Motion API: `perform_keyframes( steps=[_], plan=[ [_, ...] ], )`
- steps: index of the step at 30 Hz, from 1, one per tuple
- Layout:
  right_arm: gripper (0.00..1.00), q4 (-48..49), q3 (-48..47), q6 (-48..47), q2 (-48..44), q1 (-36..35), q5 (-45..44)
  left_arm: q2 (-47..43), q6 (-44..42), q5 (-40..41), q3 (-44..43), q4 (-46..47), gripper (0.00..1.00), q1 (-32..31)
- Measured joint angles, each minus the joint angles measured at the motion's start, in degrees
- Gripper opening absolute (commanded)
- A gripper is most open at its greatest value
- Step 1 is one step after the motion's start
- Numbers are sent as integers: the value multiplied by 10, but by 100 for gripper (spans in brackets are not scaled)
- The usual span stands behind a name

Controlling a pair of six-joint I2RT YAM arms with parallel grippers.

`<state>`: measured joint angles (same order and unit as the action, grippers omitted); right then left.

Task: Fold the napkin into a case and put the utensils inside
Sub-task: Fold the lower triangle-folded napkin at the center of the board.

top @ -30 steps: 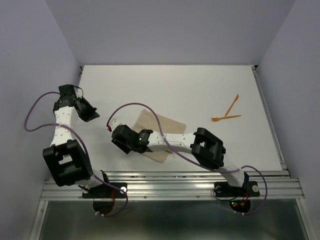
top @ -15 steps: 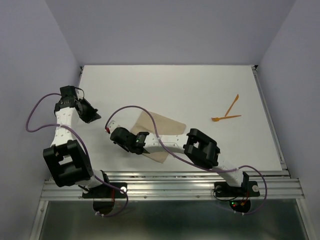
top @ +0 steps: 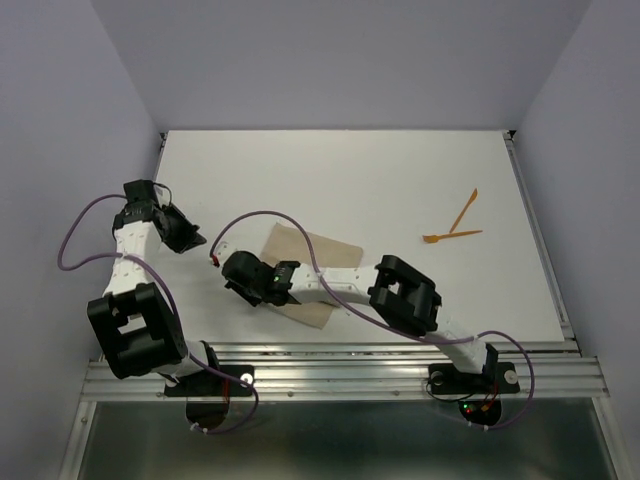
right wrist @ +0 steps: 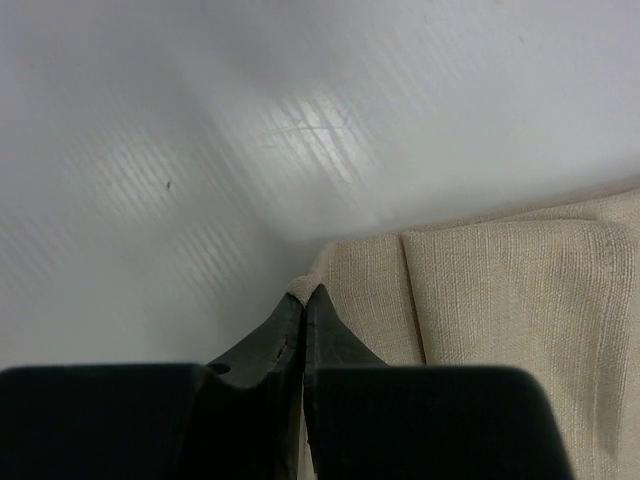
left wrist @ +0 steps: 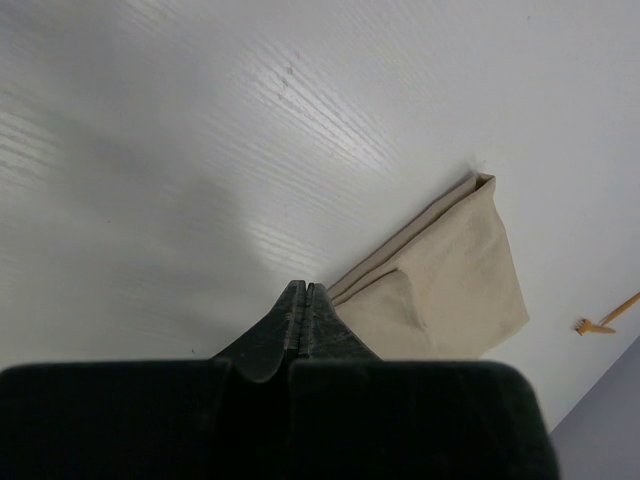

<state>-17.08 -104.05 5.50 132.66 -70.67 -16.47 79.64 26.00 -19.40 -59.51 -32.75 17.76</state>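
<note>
Tan-beige soft cloth napkin (right wrist: 500, 290) was pinched at its corner: the right gripper (right wrist: 303, 300) had just clamped shut there, seemingly ready to fold; the left gripper (left wrist: 303, 292) stayed clenched, empty.

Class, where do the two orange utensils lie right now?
Top view: the utensils lie together on the right of the table, well clear of the napkin near the middle.

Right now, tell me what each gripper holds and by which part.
The right gripper pinches the napkin by a corner; the left gripper is shut on nothing.
</note>
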Motion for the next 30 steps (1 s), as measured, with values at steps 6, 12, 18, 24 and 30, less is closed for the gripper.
perform_keyframes(
  steps=[6, 12, 18, 24, 30],
  plan=[
    [1, -7, -1, 26, -16, 29, 103, 0, 0, -7, 25, 4, 0, 0],
    [1, -20, -10, 55, -25, 79, 210, -6, 0, -10, 28, 5, 0, 0],
    [1, -53, -55, 74, -24, 122, 314, -8, 0, -14, 34, 14, 0, 0],
    [2, -64, -83, 89, -22, 146, 404, -9, 0, -16, 47, 22, 0, 0],
    [4, -70, -92, 97, -2, 161, 466, -9, 2, -16, 63, 30, 0, -16]
  ],
)
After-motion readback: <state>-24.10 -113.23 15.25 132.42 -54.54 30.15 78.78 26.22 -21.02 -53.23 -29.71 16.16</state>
